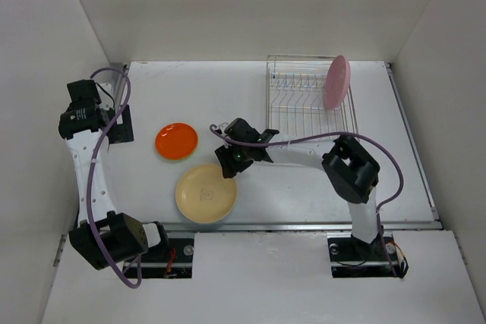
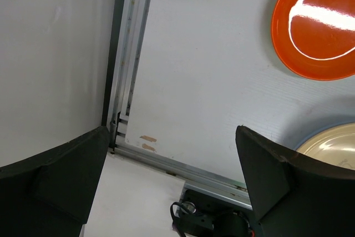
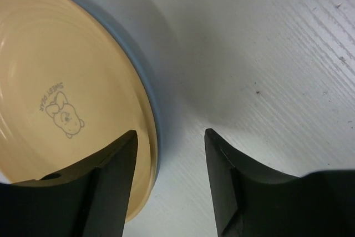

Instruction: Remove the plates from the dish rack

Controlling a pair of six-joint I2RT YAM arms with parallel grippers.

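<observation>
Right hand (image 3: 170,133), jaws apart, astride yellow plate (image 3: 55,54) rim; print "SWEET", rest unclear.

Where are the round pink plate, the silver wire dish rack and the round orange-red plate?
Round pink plate (image 1: 336,81), top view, its face.
Silver wire dish rack (image 1: 296,85), top view, divider prongs.
Round orange-red plate (image 1: 176,140), top view, centre.

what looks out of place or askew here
Nothing looks spilled or broken. The pink plate stands on edge alone at the dish rack's right end, while the orange plate and the yellow plate lie flat, already out.
</observation>
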